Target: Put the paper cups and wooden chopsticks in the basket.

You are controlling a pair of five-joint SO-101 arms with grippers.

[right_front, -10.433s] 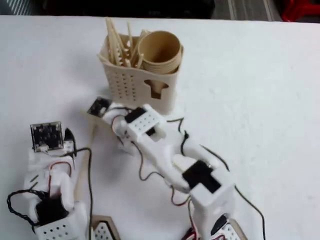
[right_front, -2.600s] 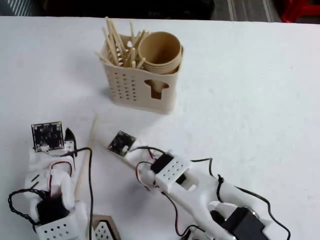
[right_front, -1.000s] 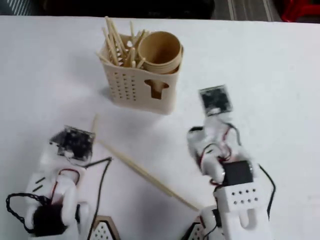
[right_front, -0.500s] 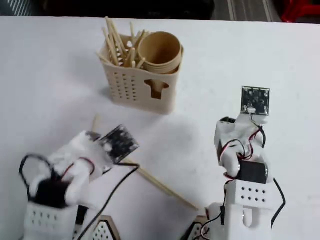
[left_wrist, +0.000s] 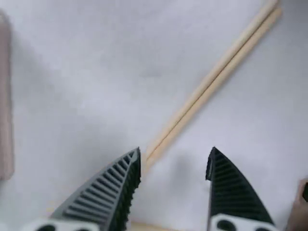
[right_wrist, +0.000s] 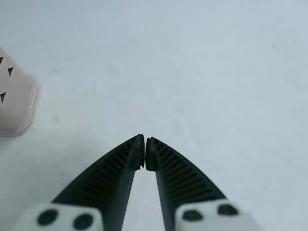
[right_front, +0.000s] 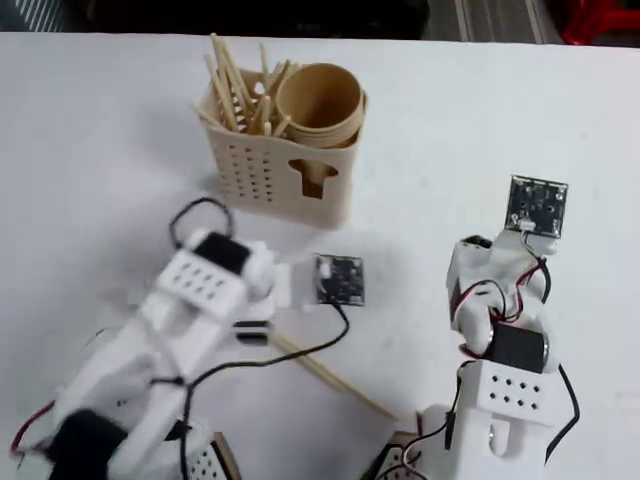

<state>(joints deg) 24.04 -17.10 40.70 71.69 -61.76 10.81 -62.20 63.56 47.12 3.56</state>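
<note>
A perforated cream basket (right_front: 262, 172) at the table's far middle holds several wooden chopsticks (right_front: 235, 90) and stacked paper cups (right_front: 320, 100). A pair of chopsticks (right_front: 335, 377) lies flat and diagonal on the table in front of it. My left arm (right_front: 205, 290) stretches in from the near left, over the pair's far end. My left gripper (left_wrist: 174, 156) hangs open just above the pair of chopsticks (left_wrist: 216, 82), which runs away from the gap between the fingers. My right gripper (right_wrist: 144, 150) is shut on nothing over bare table, with the basket's corner (right_wrist: 14, 96) off to one side.
The right arm (right_front: 497, 310) stands at the near right, apart from the basket and the loose pair. The white table (right_front: 520, 110) is bare to the right of the basket and at the far left. Wooden arm bases (right_front: 205, 455) sit at the near edge.
The right arm drew back from the basket's front to the near right, leaving the chopstick pair lying diagonally. The left arm swung from the near left to the centre, over the pair.
</note>
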